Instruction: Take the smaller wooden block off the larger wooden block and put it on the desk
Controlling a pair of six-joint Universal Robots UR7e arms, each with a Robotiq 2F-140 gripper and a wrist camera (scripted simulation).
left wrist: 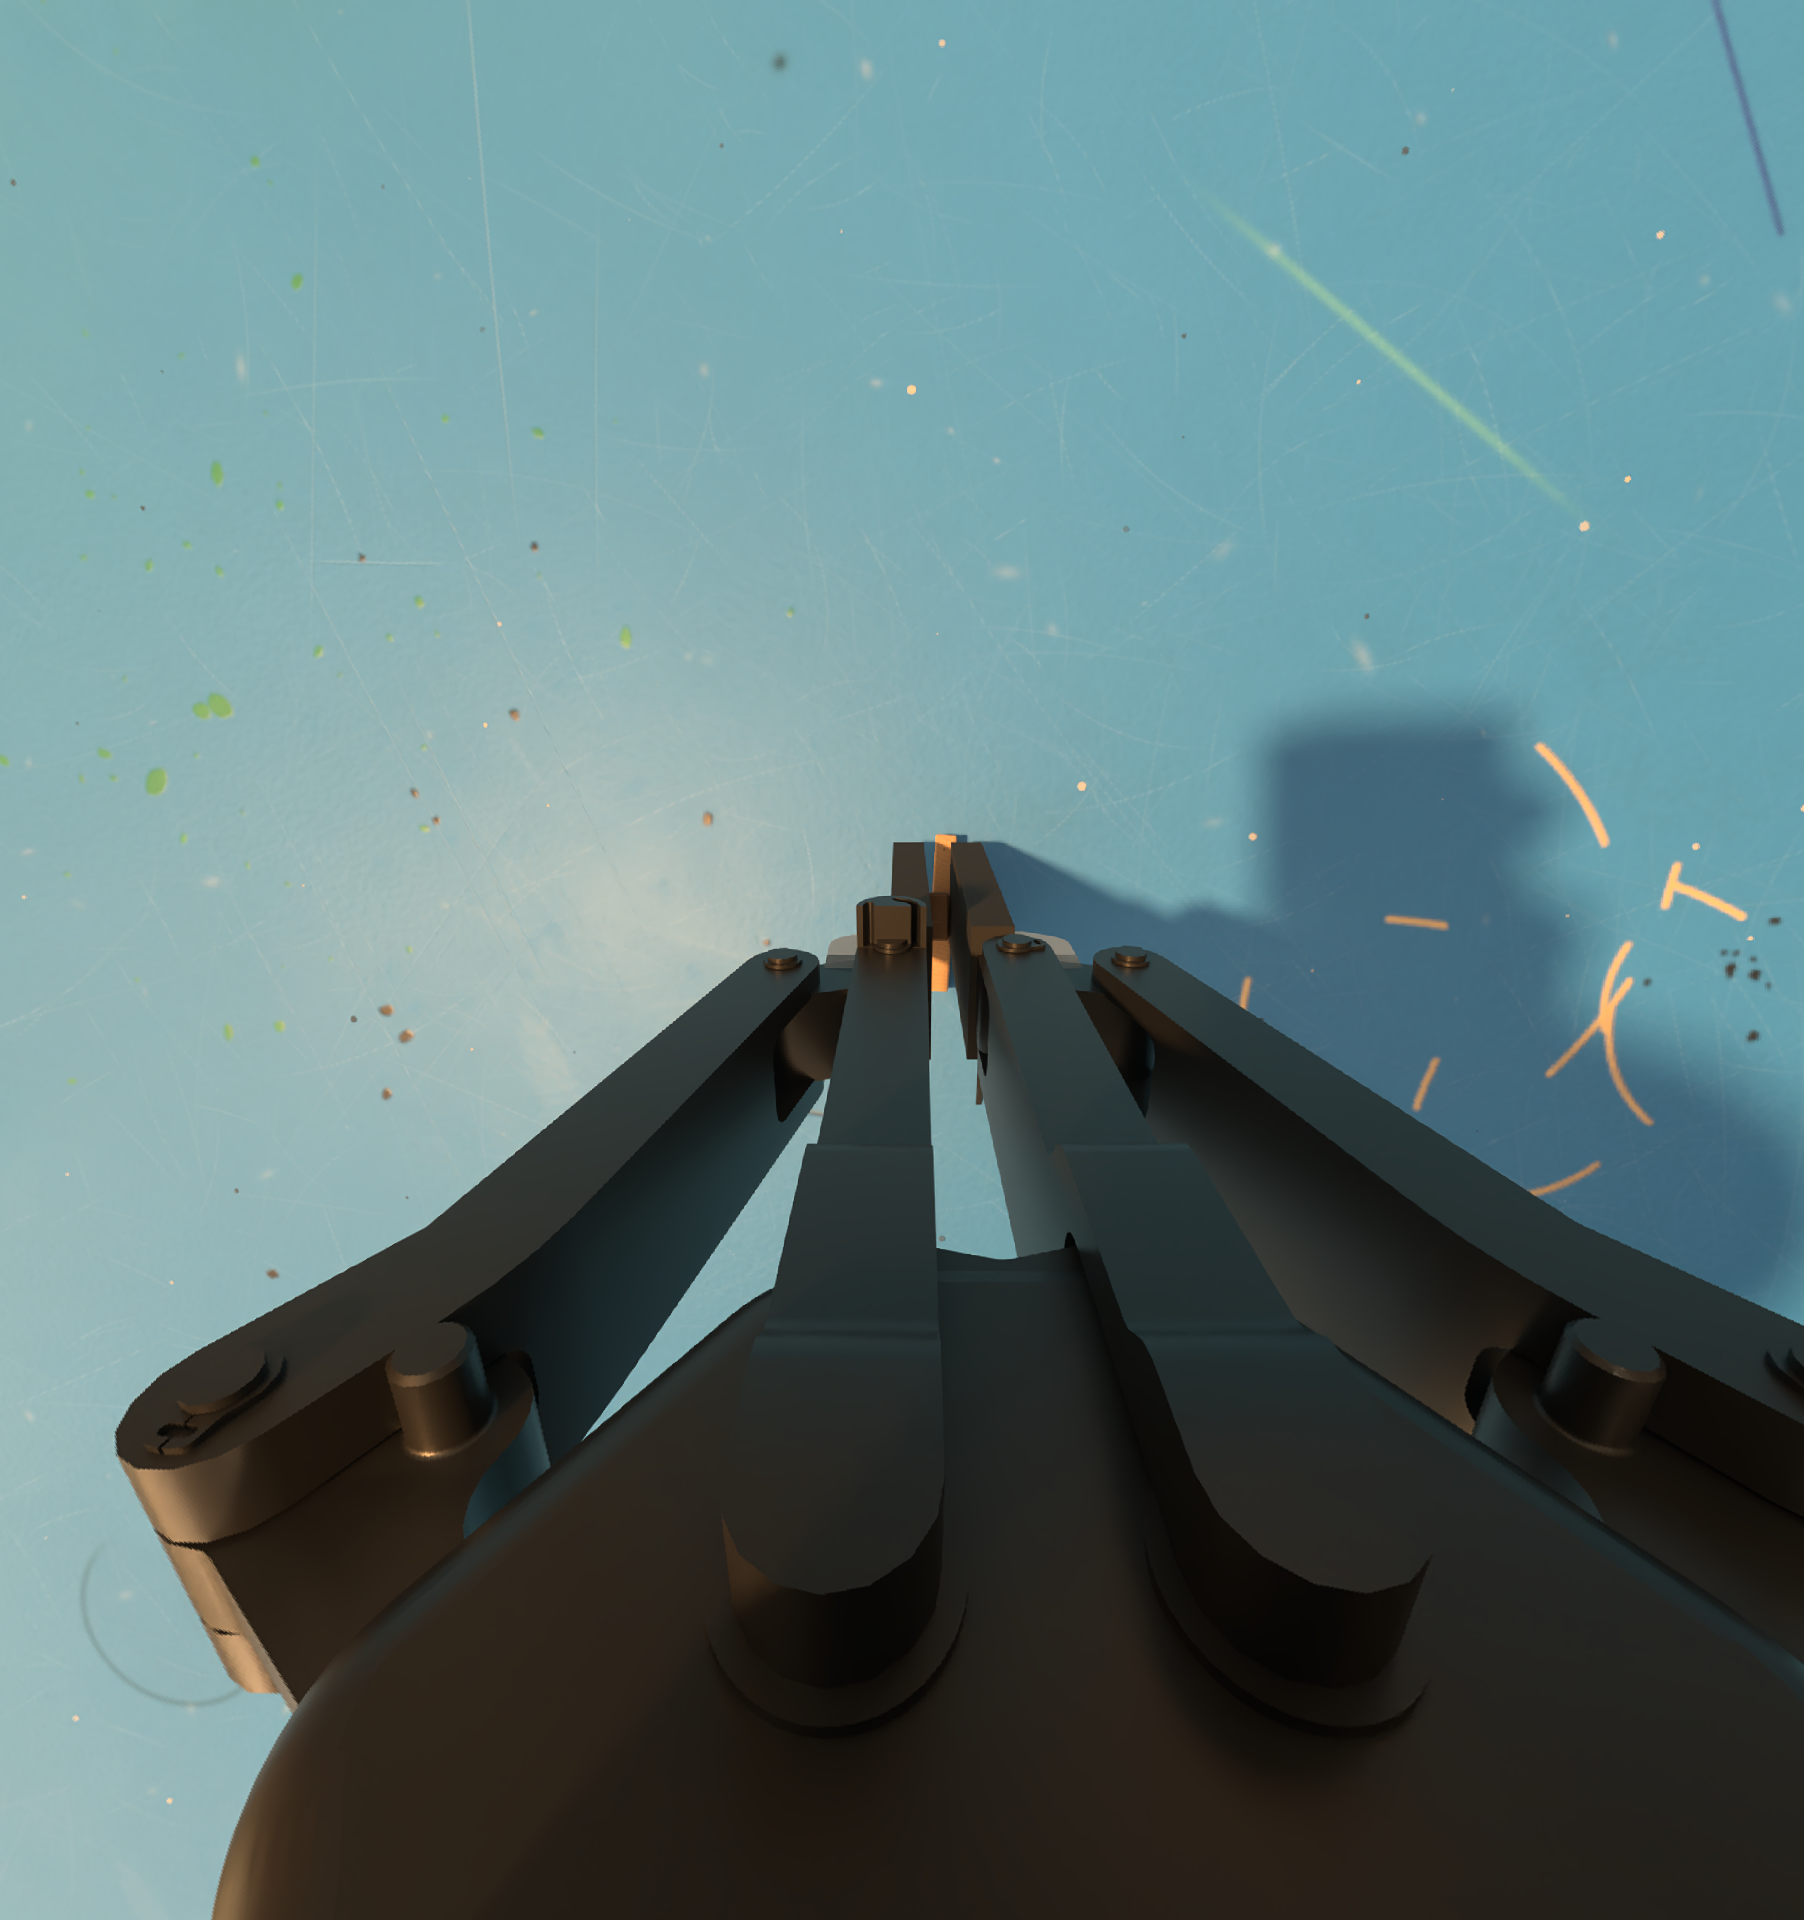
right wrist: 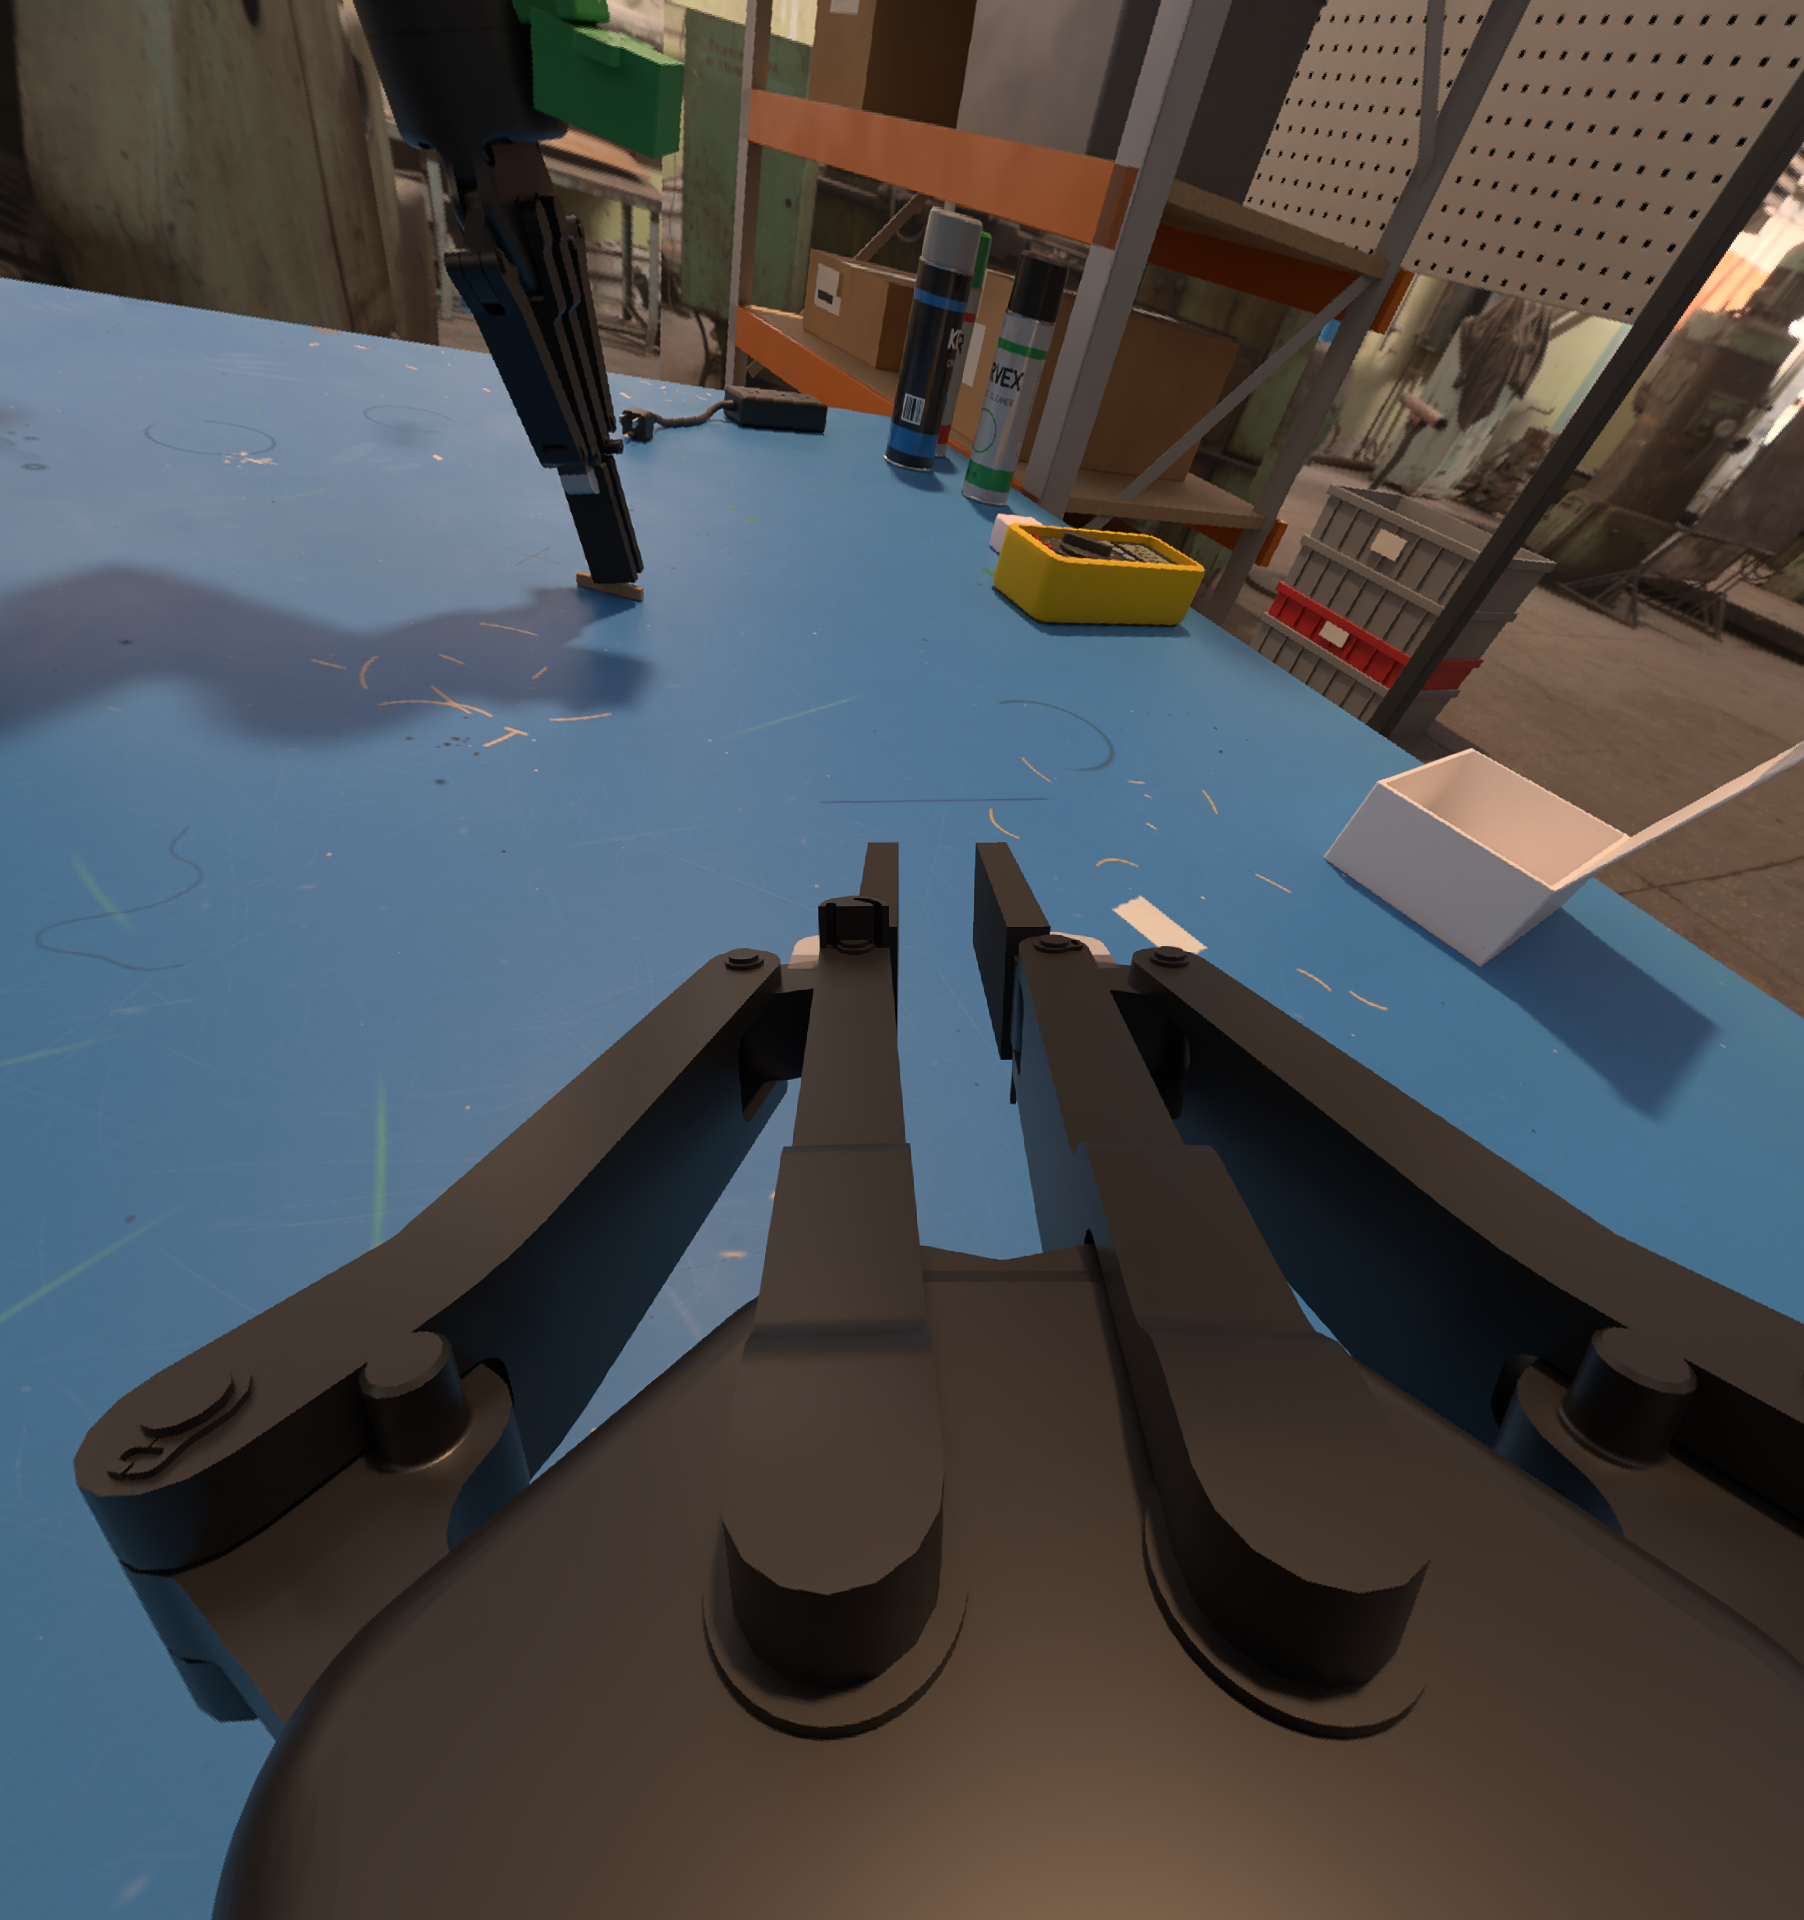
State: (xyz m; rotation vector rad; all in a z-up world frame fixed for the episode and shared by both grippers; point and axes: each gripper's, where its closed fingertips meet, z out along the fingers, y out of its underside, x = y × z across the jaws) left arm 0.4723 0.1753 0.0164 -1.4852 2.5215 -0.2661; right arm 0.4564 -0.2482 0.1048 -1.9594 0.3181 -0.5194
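Observation:
In the left wrist view my left gripper points down at the blue desk and is shut on a thin wooden block, seen as an orange sliver between the pads. The right wrist view shows that same gripper far off, with the small flat wooden block at its tips, on or just above the desk. My right gripper hovers low over the desk, jaws a narrow gap apart with nothing between them. No larger wooden block is in view.
A yellow tray, spray cans, a black power strip and a shelf rack stand at the far side. An open white box sits at the right edge. A white strip lies near my right fingertips.

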